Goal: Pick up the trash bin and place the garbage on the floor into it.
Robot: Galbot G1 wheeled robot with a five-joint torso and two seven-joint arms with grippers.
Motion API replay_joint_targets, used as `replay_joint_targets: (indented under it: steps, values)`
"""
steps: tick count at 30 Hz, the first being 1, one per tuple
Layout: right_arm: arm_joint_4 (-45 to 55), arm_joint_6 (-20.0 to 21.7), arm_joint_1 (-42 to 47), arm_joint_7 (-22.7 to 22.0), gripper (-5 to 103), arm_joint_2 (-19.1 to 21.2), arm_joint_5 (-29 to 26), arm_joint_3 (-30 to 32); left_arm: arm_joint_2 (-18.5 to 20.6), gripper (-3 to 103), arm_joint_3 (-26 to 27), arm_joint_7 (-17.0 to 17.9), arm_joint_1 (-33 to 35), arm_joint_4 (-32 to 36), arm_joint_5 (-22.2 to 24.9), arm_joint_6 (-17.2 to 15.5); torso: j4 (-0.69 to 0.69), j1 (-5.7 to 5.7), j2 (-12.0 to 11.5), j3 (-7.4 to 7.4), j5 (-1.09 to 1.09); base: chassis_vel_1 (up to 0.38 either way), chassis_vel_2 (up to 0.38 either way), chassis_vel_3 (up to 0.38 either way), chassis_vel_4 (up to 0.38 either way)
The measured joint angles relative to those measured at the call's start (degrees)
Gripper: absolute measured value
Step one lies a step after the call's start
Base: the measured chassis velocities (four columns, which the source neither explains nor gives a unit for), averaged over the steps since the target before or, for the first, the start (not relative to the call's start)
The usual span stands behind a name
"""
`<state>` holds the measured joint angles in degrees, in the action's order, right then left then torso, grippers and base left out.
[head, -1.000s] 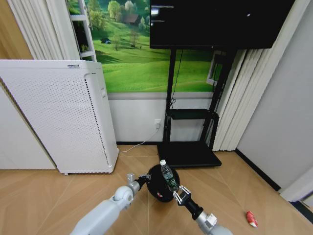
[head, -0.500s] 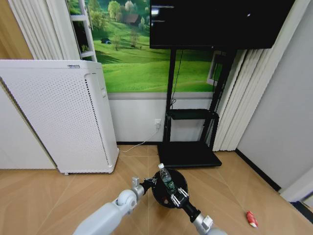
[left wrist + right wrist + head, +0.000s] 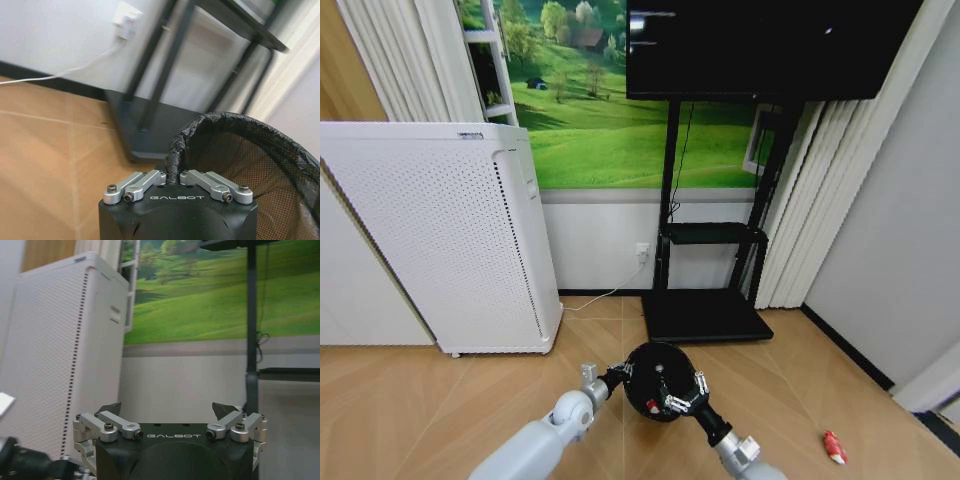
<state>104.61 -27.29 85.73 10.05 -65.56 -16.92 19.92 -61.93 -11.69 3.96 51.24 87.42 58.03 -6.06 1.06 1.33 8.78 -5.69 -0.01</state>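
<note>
Left gripper [image 3: 623, 374] sits at lower centre of the head view, pinched tight on the rim of the trash bin [image 3: 658, 380]. Left wrist view confirms: both fingers pressed together on the black liner-wrapped rim [image 3: 174, 159], mesh wall of the bin [image 3: 250, 170] opening to the right of frame. Bin is held up off the wood floor [image 3: 410, 400], mouth tipped toward the camera, approx. mid-frame bottom.

Right gripper [image 3: 684, 392] is at the bin's near rim, lower centre, just right of the left one. Right wrist view shows its fingers [image 3: 110, 408] spread wide apart, nothing between them.

On the bin, a small red-and-white spot [image 3: 651, 406] shows near the lower rim; prob. a label or mark, but the view is too small to be sure. A pale speck sits higher in the bin's dark interior; cannot tell what it is.

One red wrapper-like piece [image 3: 834, 447] lies on the floor at lower right of the head view, well apart from bin and both grippers.

Surroundings: white perforated appliance [image 3: 440, 235] at left, black TV stand [image 3: 705, 270] at centre back with a screen [image 3: 770, 45] at top, green landscape mural [image 3: 600, 100] behind, pale curtains [image 3: 810, 200] at right.
</note>
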Motion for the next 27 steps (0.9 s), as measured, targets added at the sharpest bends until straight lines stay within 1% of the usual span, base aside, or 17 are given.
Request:
replay_joint_targets:
  steps: [2,3,4,5,6,7,8,10,11,12,14,15,17,19,21,27]
  values:
    - [0.1,2.5,0.1,-3.6,100,0.0,-1.0,0.6,0.8,6,5.5,0.3,4.2,1.7,1.0,0.0,0.00,0.00,0.0,0.00,0.01,0.000,0.000,0.000,0.000]
    - [0.1,2.5,0.1,-3.6,100,0.0,-1.0,0.6,0.8,6,5.5,0.3,4.2,1.7,1.0,0.0,0.00,0.00,0.0,0.00,0.01,0.000,0.000,0.000,0.000]
    - [-0.2,3.9,0.1,-5.2,100,0.1,-1.0,1.0,1.3,6,7.7,0.4,6.2,2.7,1.5,-0.2,-0.02,0.00,0.0,0.00,0.01,0.000,0.000,0.000,0.000]
    - [-0.4,4.5,0.1,-5.8,100,0.1,-1.2,1.1,1.6,6,8.8,0.4,7.2,3.2,1.7,-0.2,-0.02,0.00,0.0,0.00,0.00,0.000,0.000,0.000,0.000]
    - [-1.1,5.2,0.0,-7.0,100,0.0,-1.5,1.3,2.6,6,11.2,0.4,9.6,4.6,2.1,-0.3,-0.02,0.00,0.0,0.00,-0.01,0.000,0.000,0.000,0.000]
    - [-1.4,5.3,0.0,-7.3,100,-0.3,-1.6,1.4,3.1,6,12.5,0.4,10.8,5.4,2.2,-0.2,-0.02,0.00,0.0,0.00,0.00,0.000,0.000,0.000,0.000]
    - [-1.4,5.3,0.0,-7.3,100,-0.3,-1.6,1.4,3.1,6,12.5,0.4,10.8,5.4,2.2,-0.2,-0.02,0.00,0.0,0.00,0.00,0.000,0.000,0.000,0.000]
    - [-2.3,5.4,-0.1,-7.5,100,-1.3,-1.1,1.6,4.1,6,15.4,0.4,13.0,6.8,2.6,0.0,-0.03,-0.01,0.0,0.00,0.01,-0.022,-0.018,0.022,0.026]
    - [-2.6,5.6,0.3,-7.5,100,-2.2,-1.0,1.9,4.3,6,16.0,0.6,13.3,7.2,3.1,0.1,-0.04,-0.01,0.0,0.00,0.00,-0.044,-0.041,0.049,0.051]
    - [-2.6,5.6,0.3,-7.5,100,-2.2,-1.0,1.9,4.3,6,16.0,0.6,13.3,7.2,3.1,0.1,-0.04,-0.01,0.0,0.00,0.00,-0.044,-0.041,0.049,0.051]
    - [-3.4,6.5,1.4,-8.1,100,-3.7,-1.1,2.3,4.5,6,16.5,0.9,13.3,7.7,3.9,0.2,-0.01,-0.01,0.0,0.00,0.00,-0.090,-0.056,0.069,0.095]
    - [-3.9,6.5,1.5,-8.3,100,-4.0,-1.1,2.4,4.5,6,16.6,0.9,13.3,7.9,4.0,0.2,0.01,0.00,0.0,0.00,0.00,-0.111,-0.071,0.090,0.092]
    - [-5.2,6.5,1.5,-8.5,100,-4.5,-0.5,2.5,4.6,6,16.9,1.1,13.6,8.4,4.1,0.3,0.00,-0.01,0.0,0.00,0.01,-0.135,-0.101,0.097,0.116]
    - [-6.4,6.4,1.3,-8.6,100,-4.8,0.0,2.5,4.7,6,17.2,1.1,13.9,8.7,4.1,0.3,0.02,0.00,0.0,-0.01,0.01,-0.188,-0.171,0.116,0.139]
    - [-7.9,6.4,0.9,-8.9,100,-4.8,-0.3,2.5,4.9,6,17.4,1.2,14.0,9.1,4.1,0.4,0.00,-0.01,0.0,0.00,0.00,-0.197,-0.180,0.192,0.190]
    - [-10.9,6.5,0.2,-9.7,100,-5.3,-0.4,2.8,5.0,6,17.5,1.3,14.0,9.3,4.3,0.6,0.00,-0.01,0.0,0.00,0.01,-0.235,-0.218,0.214,0.242]
